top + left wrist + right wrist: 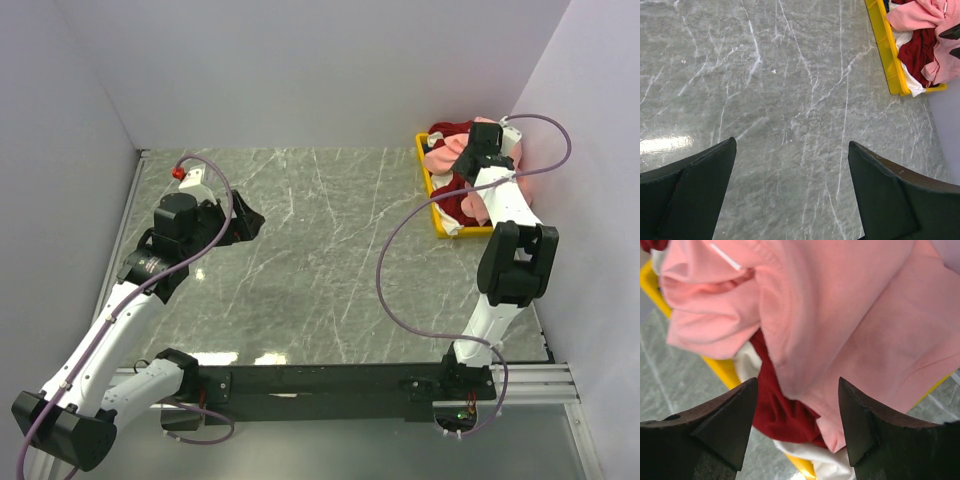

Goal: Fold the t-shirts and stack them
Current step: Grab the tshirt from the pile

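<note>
t-shirts (458, 172) lie heaped in a yellow tray (438, 224) at the far right corner of the table (320, 270). a pink shirt (850, 315) is bunched on top, and a dark red shirt (780, 415) with white cloth (746, 360) shows beneath it and spills over the tray's near rim.

the right gripper (796, 381) hangs directly over the heap, pointing down at it. in its wrist view the pink shirt fills the space beyond the fingertips, with a fold of it running down between them and the red shirt just off the left finger. its jaws stand apart with a wide gap and nothing pinched between them. whether the tips touch the cloth cannot be told.

the left gripper (791, 143) sits over the left part of the table, well apart from the tray. its jaws are spread wide over bare marble, holding nothing and touching nothing. from its wrist view the tray and the pink shirt appear in the top right corner.
</note>
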Robot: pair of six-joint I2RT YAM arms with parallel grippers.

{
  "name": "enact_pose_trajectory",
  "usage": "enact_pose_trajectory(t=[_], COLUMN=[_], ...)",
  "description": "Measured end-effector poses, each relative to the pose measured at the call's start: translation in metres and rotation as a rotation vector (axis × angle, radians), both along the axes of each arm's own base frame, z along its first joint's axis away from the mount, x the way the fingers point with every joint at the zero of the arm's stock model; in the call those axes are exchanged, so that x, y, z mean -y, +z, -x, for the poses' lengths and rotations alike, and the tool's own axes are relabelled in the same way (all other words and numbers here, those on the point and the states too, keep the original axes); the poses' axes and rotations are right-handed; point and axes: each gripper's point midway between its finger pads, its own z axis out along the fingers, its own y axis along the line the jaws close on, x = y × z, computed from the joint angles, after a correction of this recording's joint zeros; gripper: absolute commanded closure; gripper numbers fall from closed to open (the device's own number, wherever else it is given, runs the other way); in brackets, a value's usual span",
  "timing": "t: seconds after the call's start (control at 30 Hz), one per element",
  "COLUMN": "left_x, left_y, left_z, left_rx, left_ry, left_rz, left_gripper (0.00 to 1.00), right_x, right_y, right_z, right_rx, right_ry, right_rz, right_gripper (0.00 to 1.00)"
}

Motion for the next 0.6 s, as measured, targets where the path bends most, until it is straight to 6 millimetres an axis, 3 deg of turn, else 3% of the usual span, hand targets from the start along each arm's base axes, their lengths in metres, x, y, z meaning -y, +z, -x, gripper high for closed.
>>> enact_pose_trajectory(t=[0.1,0.23,0.4,0.6], left_x=[-0.001,0.0,0.0,0.0], left_y=[0.0,0.0,0.0,0.002], left_z=[-0.001,-0.002,-0.003,-0.003], left_rx=[0.001,-0.004,-0.007,-0.003], left_ry=[0.003,0.003,0.003,0.003], left_rz=[-0.003,-0.006,-0.007,-0.005], left_gripper=[0.0,0.01,0.0,0.01], right_x=[0.008,0.014,0.014,0.011], right_y=[-0.01,-0.016,-0.013,-0.008], right_z=[-0.001,-0.001,-0.005,-0.005], right_rx=[-0.02,-0.027,-0.005,0.007], right_ry=[-0.015,-0.032,-0.033,-0.024], right_rz=[0.005,0.009,0.007,-0.003], right_gripper=[0.4,0.7,0.99,1.0])
